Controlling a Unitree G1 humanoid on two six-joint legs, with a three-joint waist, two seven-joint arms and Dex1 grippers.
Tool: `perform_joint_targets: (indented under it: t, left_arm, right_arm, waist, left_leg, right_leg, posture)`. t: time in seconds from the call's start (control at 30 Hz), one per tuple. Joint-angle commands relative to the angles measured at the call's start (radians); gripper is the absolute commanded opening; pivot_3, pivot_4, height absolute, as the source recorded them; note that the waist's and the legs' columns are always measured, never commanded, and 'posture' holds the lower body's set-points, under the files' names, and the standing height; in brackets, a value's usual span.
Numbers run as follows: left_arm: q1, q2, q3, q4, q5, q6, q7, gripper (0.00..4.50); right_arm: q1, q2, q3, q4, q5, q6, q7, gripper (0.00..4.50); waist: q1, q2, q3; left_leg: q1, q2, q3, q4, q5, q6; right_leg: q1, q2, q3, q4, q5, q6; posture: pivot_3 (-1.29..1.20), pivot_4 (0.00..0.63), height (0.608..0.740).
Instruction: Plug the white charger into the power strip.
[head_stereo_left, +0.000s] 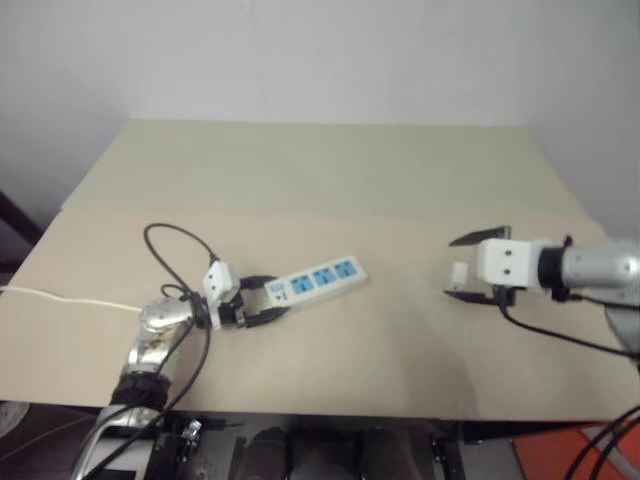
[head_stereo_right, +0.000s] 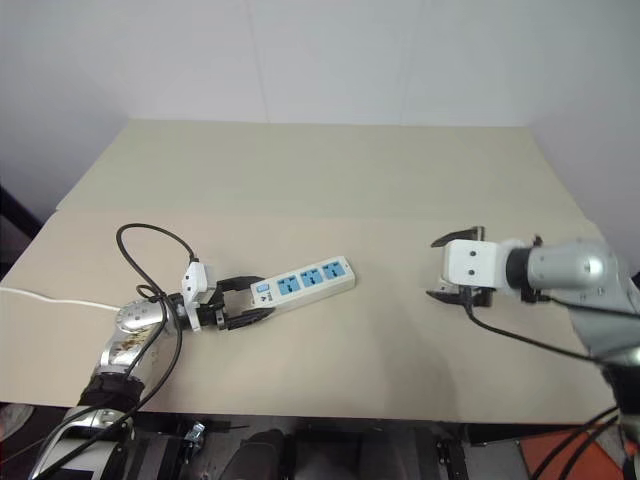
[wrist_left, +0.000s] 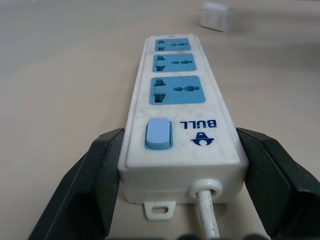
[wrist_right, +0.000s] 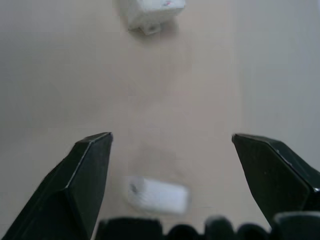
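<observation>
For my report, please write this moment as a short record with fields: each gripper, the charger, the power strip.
left gripper: fingers on both sides of the switch end of the power strip
right gripper: open, holds nothing, above the white charger
white charger: lying on the table, not plugged
power strip: flat on the table, three blue sockets free

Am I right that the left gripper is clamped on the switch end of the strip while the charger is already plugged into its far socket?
Not quite. The charger lies loose on the table beyond the strip, all three sockets bare, as the left wrist view shows. The left gripper does flank the switch end.
</observation>
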Motion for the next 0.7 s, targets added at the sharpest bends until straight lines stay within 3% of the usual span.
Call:
perform_joint_targets:
  t: [0.03, 0.2, 0.33, 0.7]
  left_arm:
    - [-0.015, -0.01, -0.038, 0.009, 0.018, -0.001, -0.033, 3.23]
    - [-0.027, -0.029, -0.041, 0.028, 0.027, -0.019, -0.026, 3.23]
    - [-0.014, -0.041, -0.041, 0.014, 0.027, -0.019, -0.008, 3.23]
    - [0.036, -0.037, -0.043, -0.061, 0.02, 0.003, 0.016, 3.23]
  right_arm:
    - [-0.182, 0.002, 0.136, 0.245, -0.095, -0.427, 0.186, 4.5]
    - [-0.444, 0.088, 0.36, 0.562, -0.215, -0.861, 0.323, 4.5]
    - [-0.566, 0.159, 0.45, 0.727, -0.334, -1.039, 0.268, 4.5]
    - [-0.68, 0.262, 0.528, 0.935, -0.615, -1.104, -0.004, 4.5]
  waist:
    - [-0.005, 0.0, 0.0]
    - [-0.012, 0.0, 0.0]
    - [-0.009, 0.0, 0.0]
    - [-0.008, 0.001, 0.0]
  left_leg:
    - [-0.001, 0.0, 0.0, 0.0, 0.0, 0.0]
    - [0.0, 0.0, 0.002, -0.001, 0.0, 0.0]
    - [0.0, 0.001, 0.001, -0.001, 0.0, 0.0]
    - [0.0, 0.001, -0.006, -0.001, 0.0, 0.0]
  right_leg:
    - [0.0, 0.0, 0.0, 0.0, 0.0, 0.0]
    - [-0.001, -0.001, 0.002, 0.0, 0.001, -0.001]
    - [-0.001, -0.002, 0.002, 0.0, 0.001, -0.001]
    - [-0.002, -0.002, 0.003, 0.002, 0.001, -0.002]
  posture:
    - [0.0, 0.15, 0.74]
    - [0.0, 0.15, 0.74]
    - [0.0, 0.15, 0.74]
    - [0.0, 0.15, 0.74]
